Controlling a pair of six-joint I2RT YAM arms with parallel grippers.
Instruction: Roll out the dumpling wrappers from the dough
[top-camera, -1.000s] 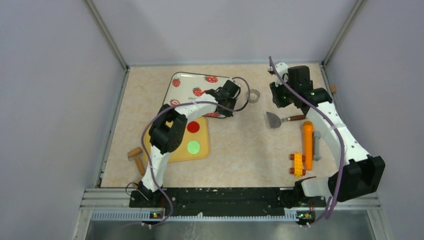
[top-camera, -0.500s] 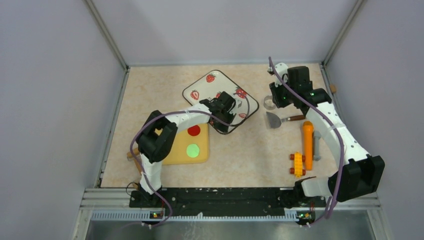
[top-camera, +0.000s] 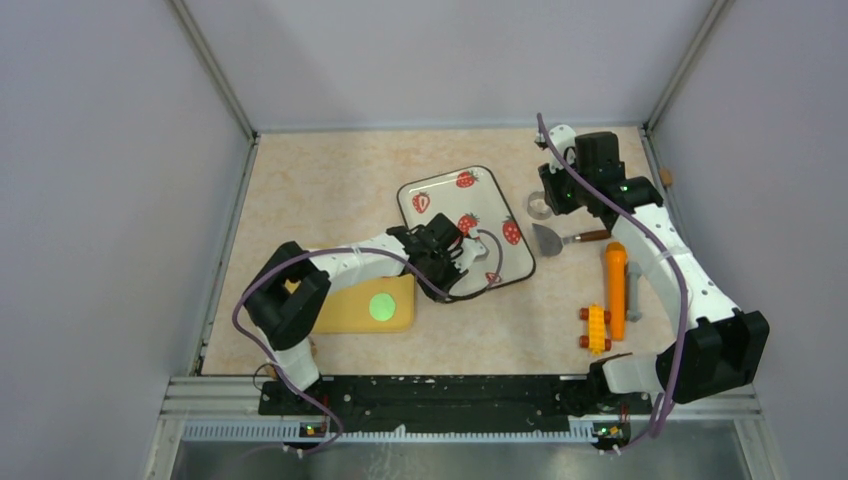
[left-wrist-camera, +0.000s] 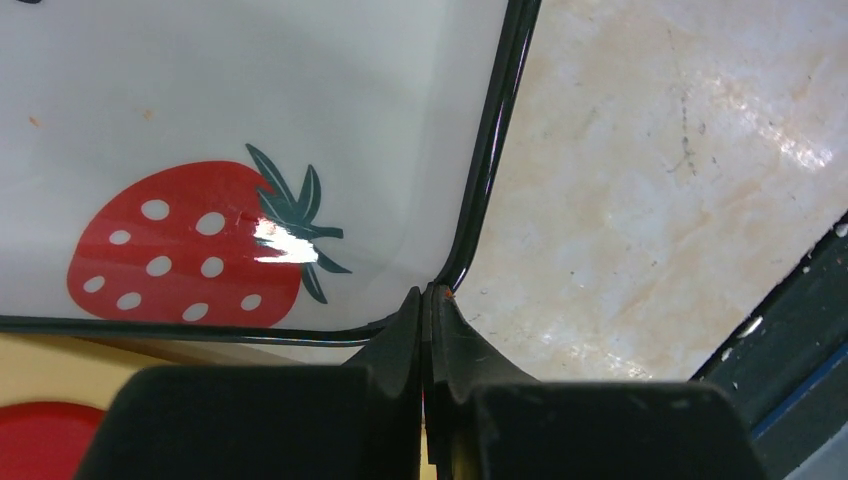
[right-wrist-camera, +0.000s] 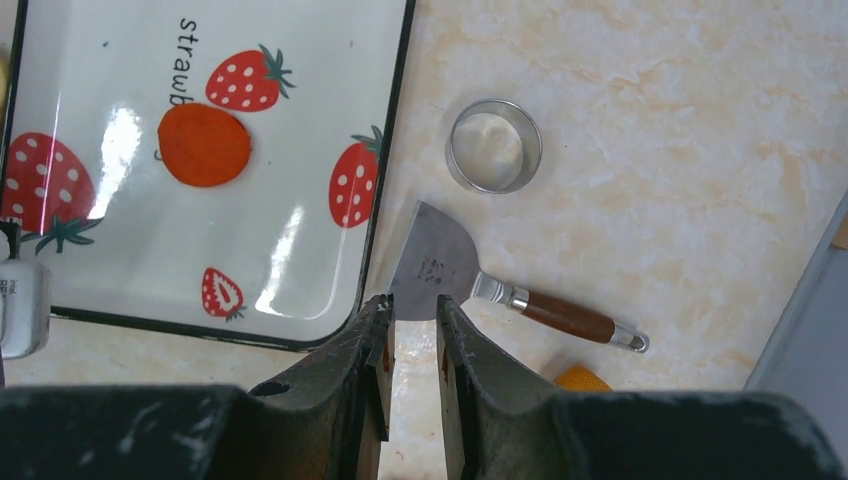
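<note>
My left gripper (top-camera: 447, 272) (left-wrist-camera: 428, 295) is shut on the near corner of the strawberry-print tray (top-camera: 495, 205) (left-wrist-camera: 300, 90), which overlaps the yellow board (top-camera: 350, 310). On the tray lies an orange-red wrapper (right-wrist-camera: 204, 145). A green wrapper (top-camera: 381, 307) sits on the board. The left wrist view catches the edge of a red wrapper (left-wrist-camera: 30, 440); the arm hides it from above. The right gripper (top-camera: 555, 198) (right-wrist-camera: 412, 305) hovers open and empty over the spatula (top-camera: 548, 240) (right-wrist-camera: 440, 265), near the ring cutter (top-camera: 540, 207) (right-wrist-camera: 493, 145). No loose lump of dough is in view.
An orange rolling pin (top-camera: 615, 290), a grey tool (top-camera: 633, 290) and a yellow toy with red wheels (top-camera: 595, 328) lie at the right. Enclosure walls ring the table. The arm-base rail runs along the near edge.
My left gripper closed on the tray and dragged it right and toward the bases, turning it. The ring cutter shifted right. The left arm now covers the red wrapper. The right arm stayed put.
</note>
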